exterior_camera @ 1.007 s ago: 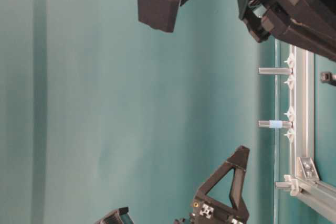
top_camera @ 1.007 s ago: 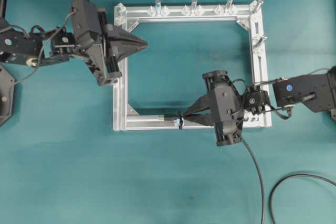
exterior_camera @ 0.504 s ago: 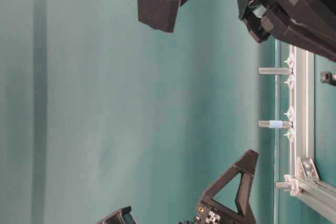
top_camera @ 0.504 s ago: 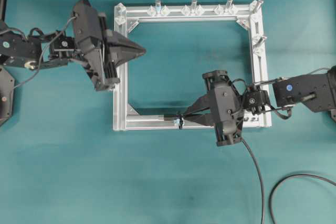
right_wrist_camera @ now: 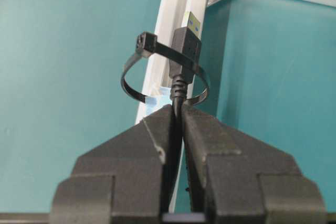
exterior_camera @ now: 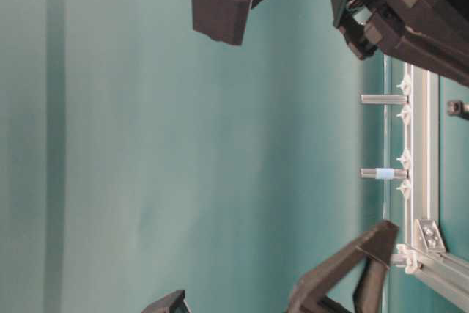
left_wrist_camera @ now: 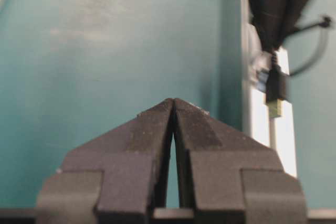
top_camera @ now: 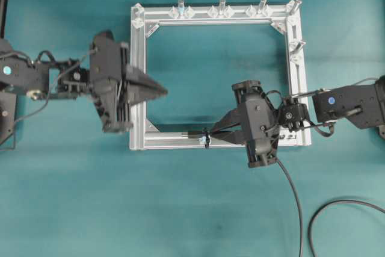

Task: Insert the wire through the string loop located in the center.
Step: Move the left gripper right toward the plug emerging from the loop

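We see the right gripper (right_wrist_camera: 177, 113) clenched on the wire (right_wrist_camera: 179, 85), its gold-tipped plug poking through the string loop (right_wrist_camera: 137, 85) on the aluminium frame (top_camera: 137, 118). The left gripper (left_wrist_camera: 173, 103) is clenched, empty. No legible writing.

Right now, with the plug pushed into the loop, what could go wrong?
1. The right fingers pinch the wire just behind its plug, whose tip has barely passed the string loop; any pull back may undo it.
2. The shut left gripper hangs away from the plug, and cannot take it unless it opens.
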Motion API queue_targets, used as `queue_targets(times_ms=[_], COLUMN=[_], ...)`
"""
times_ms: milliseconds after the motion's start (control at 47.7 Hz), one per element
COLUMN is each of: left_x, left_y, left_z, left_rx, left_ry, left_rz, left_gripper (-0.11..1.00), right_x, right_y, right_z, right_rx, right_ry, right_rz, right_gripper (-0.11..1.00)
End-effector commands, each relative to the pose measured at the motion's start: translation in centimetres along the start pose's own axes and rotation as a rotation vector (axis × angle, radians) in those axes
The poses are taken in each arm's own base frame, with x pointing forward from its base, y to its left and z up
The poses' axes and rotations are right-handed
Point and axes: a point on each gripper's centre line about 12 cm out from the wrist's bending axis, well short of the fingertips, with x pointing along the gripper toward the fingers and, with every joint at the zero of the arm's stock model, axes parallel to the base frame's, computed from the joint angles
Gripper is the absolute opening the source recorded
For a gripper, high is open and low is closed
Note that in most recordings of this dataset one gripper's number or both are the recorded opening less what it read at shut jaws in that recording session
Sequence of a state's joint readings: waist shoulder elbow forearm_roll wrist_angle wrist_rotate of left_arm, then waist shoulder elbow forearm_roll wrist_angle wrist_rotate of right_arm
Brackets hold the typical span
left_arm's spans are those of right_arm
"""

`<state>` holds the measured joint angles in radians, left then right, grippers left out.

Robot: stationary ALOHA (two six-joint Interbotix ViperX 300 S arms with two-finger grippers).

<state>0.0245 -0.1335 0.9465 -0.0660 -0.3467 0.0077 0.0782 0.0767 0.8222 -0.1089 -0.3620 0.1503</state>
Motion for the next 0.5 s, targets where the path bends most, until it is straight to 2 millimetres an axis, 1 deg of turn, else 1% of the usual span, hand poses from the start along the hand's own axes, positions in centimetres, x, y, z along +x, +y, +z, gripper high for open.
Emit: queue_targets(times_ms=[0, 273, 483], left_x=[-0.2, -0.7, -1.0], left_y=[-1.0, -3.5, -4.3], left_z=[1.3, 0.9, 0.6], left_rx=[0.012, 0.047, 0.059], left_ry=[-0.036, 0.000, 0.037], left_rz=[-0.028, -0.097, -0.118], left_gripper=[0.00, 0.00, 0.00], right_x=[-0.1, -0.1, -0.1], right_y=[-0.1, -0.1, -0.1], right_z=[1.3, 1.3, 1.3], right_rx=[-0.002, -0.002, -0.006], right_ry=[-0.043, -0.043, -0.041], right_rz=[0.000, 0.000, 0.000], right_gripper=[0.08, 0.08, 0.08])
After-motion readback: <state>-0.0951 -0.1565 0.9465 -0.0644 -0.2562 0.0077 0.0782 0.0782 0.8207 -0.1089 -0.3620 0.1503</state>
